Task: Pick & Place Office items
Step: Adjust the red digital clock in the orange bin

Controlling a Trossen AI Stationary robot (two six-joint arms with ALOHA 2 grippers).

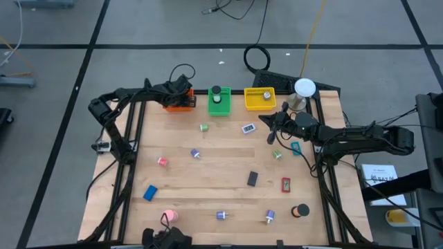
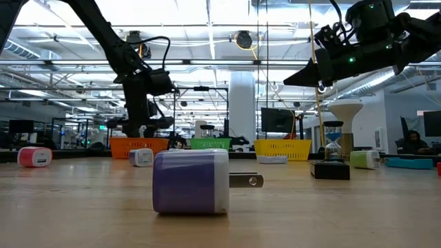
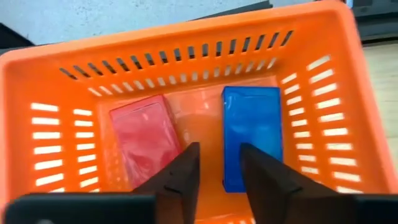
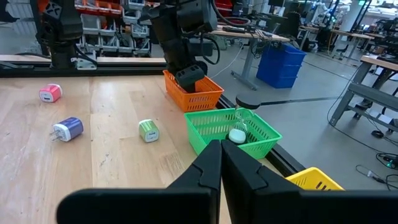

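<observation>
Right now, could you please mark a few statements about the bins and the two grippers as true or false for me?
1. The left gripper is over the orange bin. True.
2. The orange bin is empty. False: a red block and a blue block lie side by side on its floor.
3. The left gripper is clamped on the blue block. False: its fingers stand apart above the bin with nothing between them.
4. The right gripper is shut and holds nothing. True.
5. The green bin stands between the orange bin and the yellow bin. True.
6. The purple charger lies in the yellow bin. False: it lies on the table.
</observation>
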